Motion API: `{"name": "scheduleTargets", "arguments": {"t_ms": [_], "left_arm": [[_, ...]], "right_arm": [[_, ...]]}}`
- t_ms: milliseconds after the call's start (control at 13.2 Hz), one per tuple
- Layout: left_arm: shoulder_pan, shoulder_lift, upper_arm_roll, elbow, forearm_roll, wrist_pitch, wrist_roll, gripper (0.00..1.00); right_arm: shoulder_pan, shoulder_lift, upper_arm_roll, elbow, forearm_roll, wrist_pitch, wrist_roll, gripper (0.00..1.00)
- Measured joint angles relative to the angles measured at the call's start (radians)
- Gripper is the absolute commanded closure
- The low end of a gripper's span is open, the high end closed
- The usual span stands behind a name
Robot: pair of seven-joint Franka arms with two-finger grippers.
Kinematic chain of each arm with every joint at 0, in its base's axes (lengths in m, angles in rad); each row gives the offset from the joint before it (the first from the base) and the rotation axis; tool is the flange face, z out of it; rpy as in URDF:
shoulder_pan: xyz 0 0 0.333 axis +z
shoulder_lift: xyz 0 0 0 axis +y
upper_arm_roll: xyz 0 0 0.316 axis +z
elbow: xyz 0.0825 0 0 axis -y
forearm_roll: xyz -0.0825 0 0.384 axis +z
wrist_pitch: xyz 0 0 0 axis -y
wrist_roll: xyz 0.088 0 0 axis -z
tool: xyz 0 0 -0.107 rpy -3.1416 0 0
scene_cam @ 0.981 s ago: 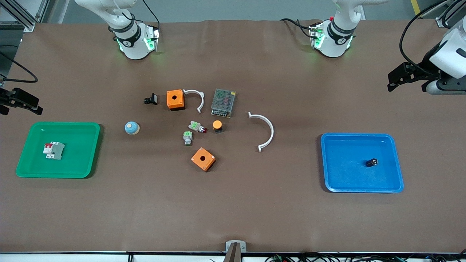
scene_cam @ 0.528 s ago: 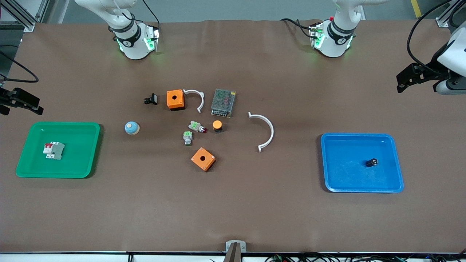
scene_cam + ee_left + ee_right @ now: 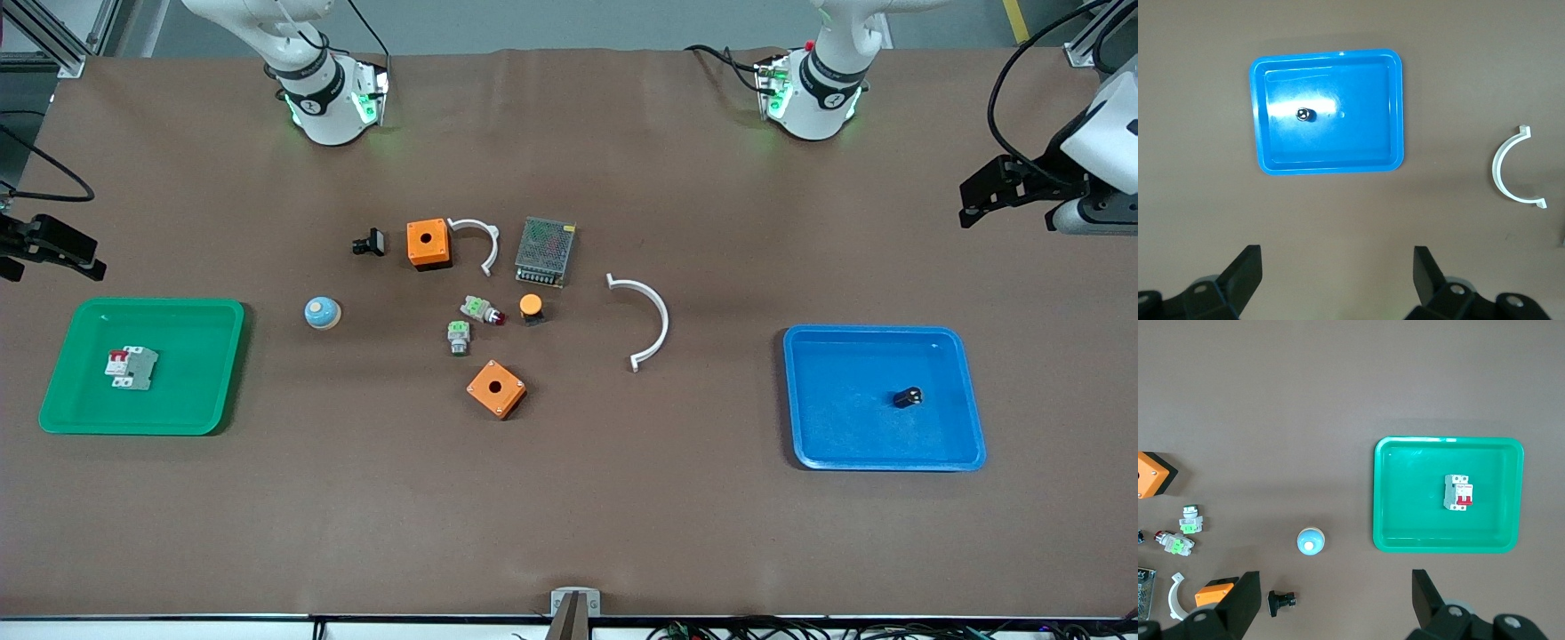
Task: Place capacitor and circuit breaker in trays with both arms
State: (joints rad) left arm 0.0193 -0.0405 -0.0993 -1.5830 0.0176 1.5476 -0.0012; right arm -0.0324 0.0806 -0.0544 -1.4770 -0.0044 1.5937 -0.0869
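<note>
The brown tabletop (image 3: 569, 498) holds the capacitor (image 3: 907, 397) in the blue tray (image 3: 805, 418) at 4 o'clock. The circuit breaker (image 3: 132, 367) lies in the green tray (image 3: 204, 373) at 8 o'clock. Both tools, left tool (image 3: 1337, 272) and right tool (image 3: 1335, 599), hang wide open and empty. The left tool has moved slightly.

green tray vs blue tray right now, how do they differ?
The green tray holds the circuit breaker, a white-grey block with red toggles; the blue tray holds the capacitor, a tiny black cylinder. Green sits at the right arm's end of the table, blue at the left arm's. Both are shallow rectangles with one part each.
</note>
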Motion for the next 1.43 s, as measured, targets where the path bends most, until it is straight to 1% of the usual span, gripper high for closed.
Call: {"name": "scheduleTargets", "arguments": {"t_ms": [528, 981, 1434], "left_arm": [[0.001, 0.0, -0.005, -0.003, -0.005, 0.0, -0.007, 0.0], [-0.001, 0.0, -0.033, -0.003, -0.005, -0.001, -0.083, 0.0], [-0.001, 0.0, -0.044, -0.003, -0.005, -0.002, -0.092, 0.0]], "right_arm": [[0.0, 0.0, 0.0, 0.0, 0.0, 0.002, 0.0, 0.0], [0.0, 0.0, 0.0, 0.001, 0.0, 0.002, 0.0, 0.0], [0.0, -0.004, 0.0, 0.0, 0.0, -0.003, 0.0, 0.0]]}}
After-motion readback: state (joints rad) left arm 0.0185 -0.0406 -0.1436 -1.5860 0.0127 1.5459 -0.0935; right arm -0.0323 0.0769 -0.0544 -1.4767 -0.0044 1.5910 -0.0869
